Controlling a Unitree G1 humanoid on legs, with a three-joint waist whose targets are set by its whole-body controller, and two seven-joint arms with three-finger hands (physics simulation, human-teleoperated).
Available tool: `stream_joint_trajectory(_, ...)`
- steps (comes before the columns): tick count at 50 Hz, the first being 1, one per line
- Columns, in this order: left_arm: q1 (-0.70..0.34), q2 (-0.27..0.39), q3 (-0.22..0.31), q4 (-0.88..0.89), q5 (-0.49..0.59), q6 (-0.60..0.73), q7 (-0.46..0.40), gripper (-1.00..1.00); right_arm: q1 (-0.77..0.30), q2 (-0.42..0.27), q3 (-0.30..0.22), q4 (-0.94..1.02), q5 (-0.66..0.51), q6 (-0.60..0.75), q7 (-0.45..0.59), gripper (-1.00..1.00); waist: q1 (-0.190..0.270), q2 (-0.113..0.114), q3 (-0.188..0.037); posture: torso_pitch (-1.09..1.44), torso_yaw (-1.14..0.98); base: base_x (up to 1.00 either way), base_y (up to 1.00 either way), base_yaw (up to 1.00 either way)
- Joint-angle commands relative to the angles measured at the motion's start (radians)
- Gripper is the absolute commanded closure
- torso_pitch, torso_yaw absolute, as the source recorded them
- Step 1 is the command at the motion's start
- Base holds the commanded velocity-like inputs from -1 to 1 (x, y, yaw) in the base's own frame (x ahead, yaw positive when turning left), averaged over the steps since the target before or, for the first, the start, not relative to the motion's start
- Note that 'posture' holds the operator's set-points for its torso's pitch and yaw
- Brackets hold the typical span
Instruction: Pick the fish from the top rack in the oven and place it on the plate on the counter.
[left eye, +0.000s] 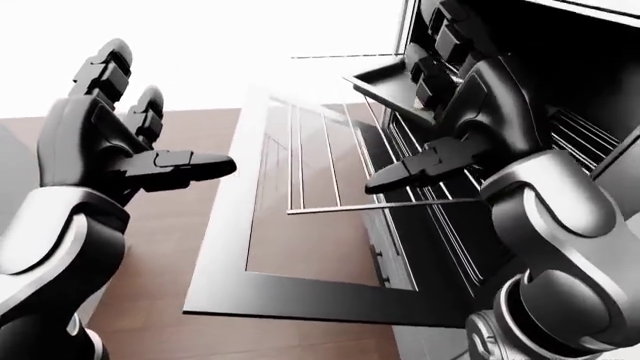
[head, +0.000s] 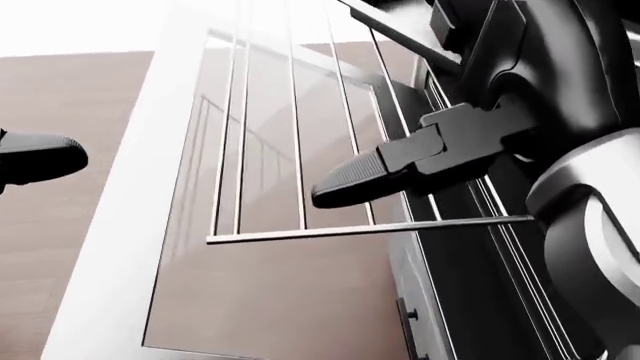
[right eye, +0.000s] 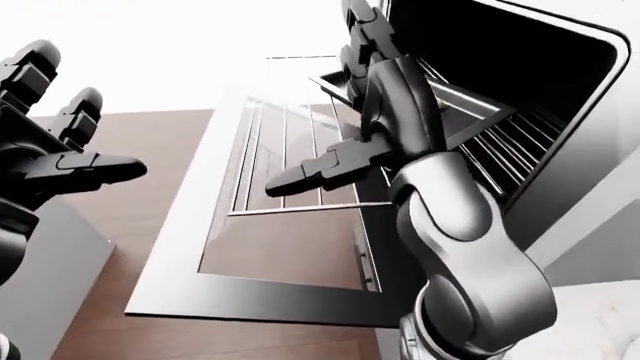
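Observation:
The oven (right eye: 520, 67) stands open at the right, its glass door (left eye: 300, 292) swung down toward the left. A wire rack (left eye: 320, 157) is pulled out over the door. A dark tray edge (left eye: 385, 79) juts from the cavity above it. My right hand (left eye: 420, 120) reaches up into the oven mouth with fingers stretched out and thumb (head: 360, 176) pointing left over the rack, holding nothing. My left hand (left eye: 165, 120) is raised at the left, fingers spread, empty, away from the oven. No fish and no plate can be made out; my right hand and arm hide much of the cavity.
Brown wood floor (left eye: 150, 300) shows under and left of the door. A grey cabinet side (right eye: 50, 277) stands at the lower left of the right-eye view. More wire racks (right eye: 500, 150) sit inside the oven. A pale surface (right eye: 600, 322) shows at the lower right.

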Motion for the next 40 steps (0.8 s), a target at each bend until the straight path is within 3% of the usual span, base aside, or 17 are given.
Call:
stream_joint_trajectory(1, -0.021, 0.009, 0.002, -0.022, -0.004, -0.037, -0.013, -1.0, -0.016, -0.009, -0.027, -0.014, -0.025, -0.041, -0.009, -1.0, -0.006, 0.013, -0.014, 0.0, 0.0, 0.0, -0.32, 0.0)
stream_joint_trajectory(7, -0.025, 0.011, 0.005, -0.028, -0.017, -0.031, -0.001, -1.0, -0.02, -0.006, -0.037, -0.016, -0.026, -0.041, -0.007, -1.0, -0.003, -0.029, -0.01, 0.0, 0.0, 0.0, -0.29, 0.0)
stream_joint_trajectory(9, -0.026, 0.013, 0.007, -0.03, -0.025, -0.028, 0.005, -1.0, -0.034, -0.006, -0.04, -0.02, -0.023, -0.027, -0.012, -1.0, 0.015, -0.095, 0.002, 0.0, 0.0, 0.0, 0.0, 0.0)
stream_joint_trajectory(10, -0.025, 0.015, 0.008, -0.031, -0.028, -0.029, 0.006, -1.0, -0.039, -0.007, -0.04, -0.016, -0.023, -0.027, -0.014, -1.0, 0.021, -0.116, 0.004, 0.0, 0.0, 0.0, 0.0, 0.0)
stream_joint_trajectory(11, -0.025, 0.016, 0.008, -0.033, -0.032, -0.027, 0.01, -1.0, -0.044, -0.01, -0.039, -0.001, -0.026, -0.037, -0.015, -1.0, 0.009, -0.071, 0.015, 0.0, 0.0, 0.0, 0.0, 0.0)
stream_joint_trajectory(15, -0.025, 0.018, -0.006, -0.023, -0.014, -0.039, 0.0, -1.0, -0.08, -0.012, -0.025, 0.085, -0.049, -0.071, -0.024, -1.0, 0.0, -0.021, 0.003, 0.0, 0.0, 0.0, 0.0, 0.0)
stream_joint_trajectory(18, -0.032, 0.016, -0.007, -0.024, -0.01, -0.033, -0.001, -1.0, -0.103, -0.017, -0.005, 0.162, -0.081, -0.116, -0.019, -1.0, -0.012, -0.025, 0.003, 0.0, 0.0, 0.0, 0.0, 0.0)
stream_joint_trajectory(25, -0.058, 0.024, -0.006, -0.02, -0.028, -0.016, 0.016, -1.0, -0.189, -0.048, -0.028, 0.253, -0.1, -0.099, -0.006, -1.0, -0.016, -0.027, 0.001, 0.0, 0.0, 0.0, 0.0, 0.0)
stream_joint_trajectory(26, -0.061, 0.026, -0.007, -0.019, -0.03, -0.015, 0.019, -1.0, -0.197, -0.051, -0.027, 0.268, -0.104, -0.103, -0.004, -1.0, -0.016, -0.025, -0.026, 0.0, 0.0, 0.12, 0.0, 0.0)
stream_joint_trajectory(28, -0.068, 0.029, -0.006, -0.018, -0.038, -0.012, 0.024, -1.0, -0.207, -0.051, -0.026, 0.268, -0.105, -0.095, -0.002, -1.0, -0.018, -0.029, -0.002, 0.0, 0.0, 0.12, 0.0, 0.0)
stream_joint_trajectory(34, -0.069, 0.047, 0.007, -0.011, -0.063, -0.017, 0.033, -1.0, -0.208, -0.046, -0.02, 0.253, -0.109, -0.092, 0.001, -1.0, -0.016, -0.067, 0.001, 0.0, 0.0, 0.12, 0.0, 0.0)
stream_joint_trajectory(40, -0.067, 0.066, 0.013, 0.001, -0.078, -0.03, 0.03, -1.0, -0.225, -0.036, -0.012, 0.266, -0.12, -0.095, 0.002, -1.0, -0.014, -0.06, 0.001, 0.0, 0.0, 0.21, 0.0, 0.0)
